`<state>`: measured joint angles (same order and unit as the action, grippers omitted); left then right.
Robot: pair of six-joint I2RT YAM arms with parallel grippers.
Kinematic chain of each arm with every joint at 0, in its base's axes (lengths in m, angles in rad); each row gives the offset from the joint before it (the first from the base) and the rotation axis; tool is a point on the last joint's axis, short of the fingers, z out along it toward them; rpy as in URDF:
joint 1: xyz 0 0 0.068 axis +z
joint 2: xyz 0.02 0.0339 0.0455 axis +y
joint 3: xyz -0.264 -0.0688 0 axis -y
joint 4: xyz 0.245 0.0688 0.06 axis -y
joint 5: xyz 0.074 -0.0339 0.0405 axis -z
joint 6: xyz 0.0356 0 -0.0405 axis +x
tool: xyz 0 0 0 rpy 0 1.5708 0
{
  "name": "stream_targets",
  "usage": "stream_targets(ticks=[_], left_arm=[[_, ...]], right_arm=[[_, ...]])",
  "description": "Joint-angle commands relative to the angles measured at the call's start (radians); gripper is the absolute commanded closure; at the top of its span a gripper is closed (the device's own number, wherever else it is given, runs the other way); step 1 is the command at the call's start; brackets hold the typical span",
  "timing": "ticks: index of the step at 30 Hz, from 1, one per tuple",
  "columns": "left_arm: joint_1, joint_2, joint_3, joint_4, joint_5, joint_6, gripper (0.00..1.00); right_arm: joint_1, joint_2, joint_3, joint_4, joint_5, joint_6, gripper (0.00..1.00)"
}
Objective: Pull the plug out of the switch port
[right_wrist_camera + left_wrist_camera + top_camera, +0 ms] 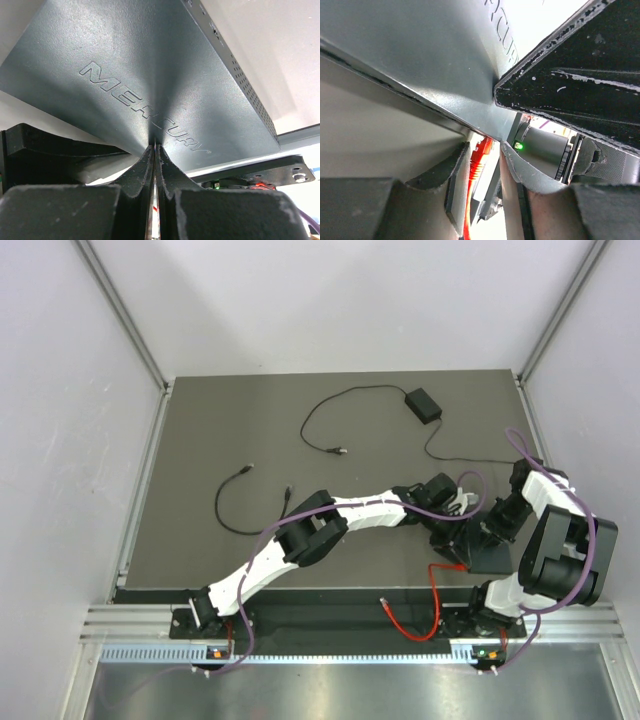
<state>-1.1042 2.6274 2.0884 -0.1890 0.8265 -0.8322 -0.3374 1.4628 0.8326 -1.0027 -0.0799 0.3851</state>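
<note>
The switch, a flat matte black box [493,558] marked MERCURY [150,75], lies at the table's near right. A red plug [481,154] sits in the switch port [489,138] in the box's edge, and its red cable [433,598] runs off the table front. My left gripper [484,165] is open; its fingers [451,190] straddle the plug, which touches the left pad with a gap to the right one. In the top view the left gripper [450,543] is beside the box. My right gripper [155,152] is shut, tips pressed on the box top, also seen from above [487,533].
A small black power brick [422,403] with thin cords lies at the back. A loose black cable [232,508] curls at the left middle. The right gripper's black finger [580,90] fills the left wrist view's upper right. A green light [519,146] glows behind the plug.
</note>
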Motion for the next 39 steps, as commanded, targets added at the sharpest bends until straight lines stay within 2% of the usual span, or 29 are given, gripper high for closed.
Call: stream_targets(ticks=[1,12,16,19,29,39], left_arm=[[-0.009,0.040,0.027,-0.052,-0.063,0.053,0.64],[-0.011,0.046,0.030,-0.066,-0.070,0.064,0.78],[-0.011,0.046,0.032,-0.066,-0.072,0.065,0.87],[-0.011,0.049,0.033,-0.066,-0.067,0.065,1.00],[-0.011,0.045,0.030,-0.075,-0.044,0.082,1.00],[0.000,0.017,-0.010,-0.156,-0.027,0.197,1.00]], right_arm=[[-0.006,0.033,-0.018,0.056,0.051,-0.009,1.00],[-0.006,0.033,-0.018,0.056,0.060,-0.005,1.00],[-0.006,0.030,-0.020,0.056,0.062,-0.005,1.00],[-0.006,0.030,-0.017,0.055,0.063,-0.005,1.00],[-0.006,0.037,-0.015,0.056,0.069,-0.005,1.00],[-0.006,0.044,-0.013,0.056,0.072,-0.005,1.00]])
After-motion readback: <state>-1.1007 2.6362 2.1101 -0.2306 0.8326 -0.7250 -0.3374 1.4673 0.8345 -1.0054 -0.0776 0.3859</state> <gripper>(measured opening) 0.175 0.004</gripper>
